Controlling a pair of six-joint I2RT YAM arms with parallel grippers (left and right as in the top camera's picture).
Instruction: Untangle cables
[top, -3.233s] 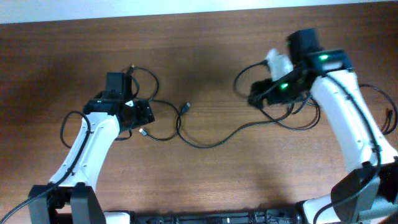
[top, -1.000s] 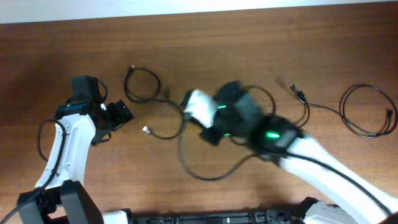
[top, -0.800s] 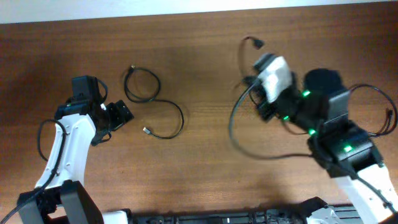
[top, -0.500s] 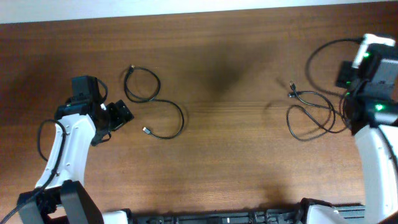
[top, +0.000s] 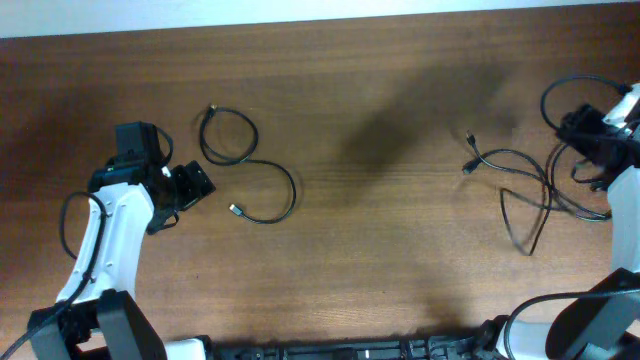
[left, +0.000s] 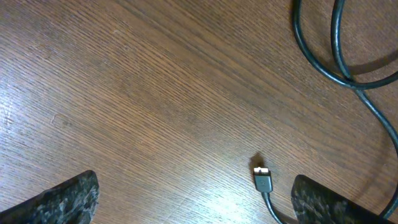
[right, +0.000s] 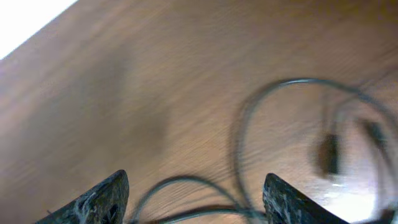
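wood table; cable plug end leftward

A brown wooden table carries one thin black cable on its left half, looped at one end and trailing in an S to a small plug. More black cables sprawl tangled near the right edge.

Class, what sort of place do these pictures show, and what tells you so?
Probably a robotics lab workbench: a white left arm and right arm mounted at a wooden table, with thin black cables laid on it.
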